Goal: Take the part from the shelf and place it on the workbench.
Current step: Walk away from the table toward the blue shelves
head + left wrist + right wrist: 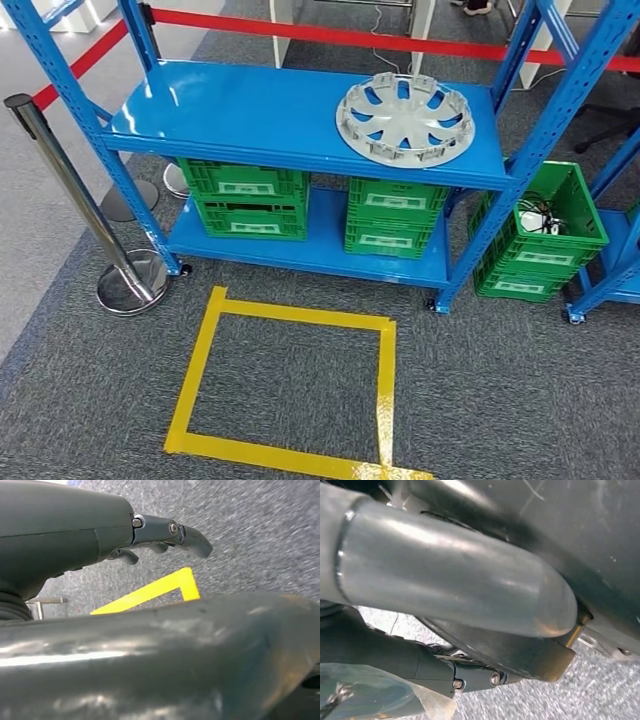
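- Grey carpet [68,400] is seen underfoot, with a yellow tape [386,375] rectangle marked on it in front of a blue shelf [249,115].
- On the shelf's top level, toward its right end, the part, a silver hubcap [405,118], is seen lying flat and untouched.
- 4 green crates [245,198] are stacked in 2 pairs on the lower level; 2 more crates, stacked, stand on the floor to the right of the shelf.
- A red barrier [340,35] is stretched behind the shelf, and a post [90,205] stands on the left.
- No workbench can be made out.
- The left hand [162,535] is seen in its wrist view above carpet and tape, fingers extended and nothing grasped.
- The right hand [471,675] is glimpsed low by the robot's body; whether it is released or clenched cannot be told.
- The task is judged not yet begun: approach, grasp, carry and placement are all left.
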`<action>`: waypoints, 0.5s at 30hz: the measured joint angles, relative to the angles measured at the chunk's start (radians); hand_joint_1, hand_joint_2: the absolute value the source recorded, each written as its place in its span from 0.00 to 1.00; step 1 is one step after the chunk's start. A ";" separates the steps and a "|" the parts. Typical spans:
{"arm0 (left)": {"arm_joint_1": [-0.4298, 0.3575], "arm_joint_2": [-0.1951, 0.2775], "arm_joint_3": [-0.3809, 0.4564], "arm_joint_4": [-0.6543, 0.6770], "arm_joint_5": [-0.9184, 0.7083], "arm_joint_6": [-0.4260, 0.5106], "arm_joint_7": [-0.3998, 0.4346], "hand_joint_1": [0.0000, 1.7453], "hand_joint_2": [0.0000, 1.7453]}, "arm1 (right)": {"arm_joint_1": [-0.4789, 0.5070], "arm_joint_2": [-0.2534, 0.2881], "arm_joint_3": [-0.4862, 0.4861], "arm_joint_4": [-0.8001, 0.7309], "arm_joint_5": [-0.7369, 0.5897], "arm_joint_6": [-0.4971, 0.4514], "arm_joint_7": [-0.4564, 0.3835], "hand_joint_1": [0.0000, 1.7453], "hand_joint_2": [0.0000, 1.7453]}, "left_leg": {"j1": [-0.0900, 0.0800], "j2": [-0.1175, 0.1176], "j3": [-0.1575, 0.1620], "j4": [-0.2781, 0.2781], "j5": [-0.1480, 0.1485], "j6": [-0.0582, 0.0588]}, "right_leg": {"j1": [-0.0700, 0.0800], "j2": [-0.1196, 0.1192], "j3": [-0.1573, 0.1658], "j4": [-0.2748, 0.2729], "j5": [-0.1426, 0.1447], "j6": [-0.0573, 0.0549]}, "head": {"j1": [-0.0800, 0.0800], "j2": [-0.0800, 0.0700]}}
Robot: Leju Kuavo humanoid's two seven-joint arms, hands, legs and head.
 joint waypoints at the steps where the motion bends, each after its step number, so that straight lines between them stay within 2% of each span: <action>1: 0.000 0.000 0.000 0.000 0.000 0.000 0.000 0.00 0.00 | 0.002 0.000 0.000 0.000 0.000 0.000 0.002 0.00 0.00 | 0.000 0.000 0.011 0.000 -0.010 -0.005 | -0.001 -0.005 0.022 -0.060 0.041 0.000 | 0.000 0.000; 2: 0.000 0.000 0.000 0.000 0.000 0.000 0.000 0.00 0.00 | 0.004 0.000 0.000 0.001 0.000 0.001 0.003 0.00 0.00 | 0.000 -0.001 0.019 0.001 -0.019 -0.011 | -0.001 -0.009 0.047 -0.114 0.064 -0.002 | 0.001 0.000; 3: 0.000 0.000 0.000 0.000 0.000 0.000 0.000 0.00 0.00 | 0.006 -0.001 0.000 0.002 0.000 0.001 0.003 0.00 0.00 | -0.002 0.000 0.021 0.003 -0.026 -0.016 | 0.001 -0.011 0.062 -0.147 0.070 -0.010 | 0.001 0.000; 6: -0.002 0.000 0.000 0.000 0.000 0.000 0.000 0.00 0.00 | 0.008 0.000 0.000 0.002 0.000 0.002 0.002 0.00 0.00 | -0.004 0.005 0.022 0.004 -0.037 -0.029 | 0.003 -0.007 0.075 -0.167 0.050 -0.037 | -0.002 0.000; 8: -0.005 0.000 0.000 0.000 0.000 0.000 0.000 0.00 0.00 | 0.008 0.000 0.000 0.001 0.000 0.002 0.002 0.00 0.00 | -0.003 0.003 0.012 0.040 -0.059 -0.039 | -0.001 -0.005 0.090 -0.173 0.041 -0.051 | -0.006 0.000; 9: -0.006 0.000 0.000 0.000 0.000 0.000 0.000 0.00 0.00 | 0.009 0.000 0.000 0.001 0.000 0.002 0.002 0.00 0.00 | -0.001 0.002 -0.013 0.093 -0.081 -0.044 | -0.004 -0.005 0.099 -0.175 0.035 -0.057 | -0.009 0.000; 11: -0.004 0.000 0.000 0.000 0.000 0.000 0.000 0.00 0.00 | 0.011 0.000 0.000 0.001 0.001 0.002 0.003 0.00 0.00 | 0.002 0.000 -0.100 0.246 -0.129 -0.051 | -0.004 -0.004 0.115 -0.175 0.020 -0.066 | -0.012 0.000; 12: -0.002 0.000 0.000 0.000 0.000 0.000 0.000 0.00 0.00 | 0.012 0.000 0.000 0.001 0.001 0.002 0.003 0.00 0.00 | 0.003 0.000 -0.142 0.304 -0.137 -0.052 | -0.004 -0.002 0.124 -0.175 0.012 -0.066 | -0.012 0.000; 13: 0.000 0.000 0.000 0.000 0.000 0.000 0.000 0.00 0.00 | 0.014 0.000 0.000 0.001 0.001 0.002 0.003 0.00 0.00 | 0.004 0.000 -0.170 0.330 -0.123 -0.052 | -0.003 0.002 0.135 -0.175 0.004 -0.066 | -0.012 0.000; 14: 0.002 0.000 0.000 0.000 0.000 0.000 0.000 0.00 0.00 | 0.015 0.000 0.000 0.001 0.001 0.002 0.003 0.00 0.00 | 0.004 -0.001 -0.178 0.314 -0.086 -0.050 | -0.004 0.005 0.148 -0.175 -0.006 -0.064 | -0.012 0.000; 15: 0.003 0.000 0.000 0.000 0.000 -0.001 0.000 0.00 0.00 | 0.015 0.000 0.000 0.001 0.001 0.002 0.003 0.00 0.00 | 0.004 -0.001 -0.172 0.264 -0.033 -0.046 | -0.004 0.008 0.164 -0.175 -0.016 -0.062 | -0.012 0.000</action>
